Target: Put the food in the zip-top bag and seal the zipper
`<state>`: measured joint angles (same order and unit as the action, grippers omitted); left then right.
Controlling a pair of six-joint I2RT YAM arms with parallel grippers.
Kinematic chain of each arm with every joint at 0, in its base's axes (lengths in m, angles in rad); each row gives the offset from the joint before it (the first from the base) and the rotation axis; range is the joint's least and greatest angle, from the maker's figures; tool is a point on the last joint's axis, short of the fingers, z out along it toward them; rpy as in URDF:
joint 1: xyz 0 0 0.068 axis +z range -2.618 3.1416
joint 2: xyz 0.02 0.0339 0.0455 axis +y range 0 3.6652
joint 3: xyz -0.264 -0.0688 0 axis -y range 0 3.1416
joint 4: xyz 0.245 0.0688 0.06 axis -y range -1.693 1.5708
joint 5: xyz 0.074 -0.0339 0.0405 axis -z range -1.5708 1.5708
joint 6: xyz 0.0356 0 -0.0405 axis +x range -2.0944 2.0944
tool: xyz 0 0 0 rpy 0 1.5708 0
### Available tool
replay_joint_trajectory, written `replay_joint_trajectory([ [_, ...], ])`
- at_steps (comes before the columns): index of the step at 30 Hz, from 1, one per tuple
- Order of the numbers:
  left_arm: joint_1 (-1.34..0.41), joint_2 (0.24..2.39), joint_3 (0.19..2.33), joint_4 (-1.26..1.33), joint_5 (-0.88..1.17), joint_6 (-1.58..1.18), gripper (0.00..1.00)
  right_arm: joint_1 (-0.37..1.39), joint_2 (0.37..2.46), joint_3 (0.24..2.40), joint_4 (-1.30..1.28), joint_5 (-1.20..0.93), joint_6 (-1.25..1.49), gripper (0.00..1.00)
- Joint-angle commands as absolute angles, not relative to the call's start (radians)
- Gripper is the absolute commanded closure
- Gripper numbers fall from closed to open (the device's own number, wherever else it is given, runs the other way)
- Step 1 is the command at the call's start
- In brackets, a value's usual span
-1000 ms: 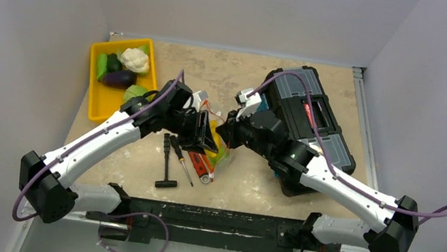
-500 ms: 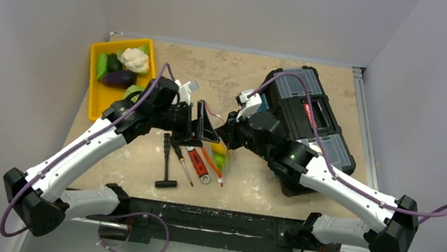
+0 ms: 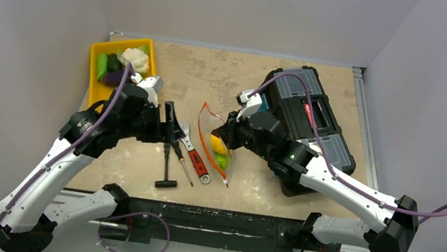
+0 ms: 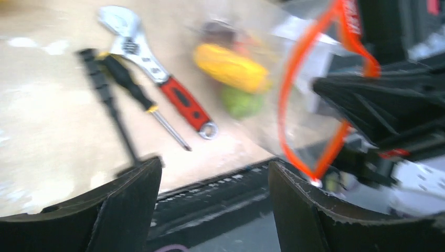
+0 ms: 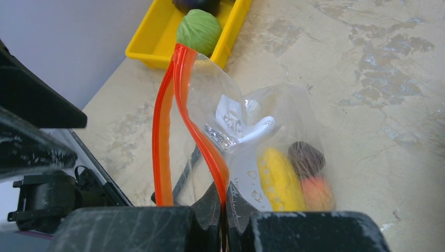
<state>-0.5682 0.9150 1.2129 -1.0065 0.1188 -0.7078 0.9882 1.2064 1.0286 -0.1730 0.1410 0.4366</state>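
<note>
Nearest on the table [image 3: 246, 182], just left of centre, lie a black T-handle tool [image 3: 166, 161], a screwdriver [image 3: 184, 163] and a red-handled wrench [image 3: 197, 160]. They play no part in the job.

Just right of them, the right gripper [image 5: 223, 210] is clamped shut on the middle of one strip of the zipper [image 5: 162, 131]. This lifts the zip-top bag [image 5: 265, 107] off the surface. The two red-orange strips bow apart, so the mouth gapes towards the left, probably held that way so the other arm can feed it. A yellow piece [image 5: 281, 178], a dark piece [image 5: 307, 157] and an orange ball [image 5: 317, 191] sag in the bottom of the bag. The left wrist view also shows a green piece [image 4: 241, 101] there.

The left gripper [image 3: 169, 125] hovers left of the bag, above the tools, with its jaws wide apart and nothing between them. It seems free to fetch another item.

Far left sits the yellow tray [image 3: 94, 98]. It holds the eggplant [image 3: 115, 76] and green pieces [image 3: 103, 64], which look like the food not yet bagged. The cauliflower [image 3: 135, 58] and cabbage [image 5: 198, 29] are there too.

Far right, a black toolbox [image 3: 311, 115] stands closed behind the right arm. The bag is unsealed.
</note>
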Motion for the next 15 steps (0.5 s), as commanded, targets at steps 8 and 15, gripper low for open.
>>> replay_joint_trajectory([
  [8,-0.558,0.767,1.133,-1.104,-0.635,-0.571,0.14,0.994,1.225,1.05,-0.162,0.169,0.434,1.0],
  [15,-0.449,0.803,1.029,-0.79,-0.72,-0.441,0.0,0.993,1.241,1.058,-0.147,0.169,0.406,1.0],
])
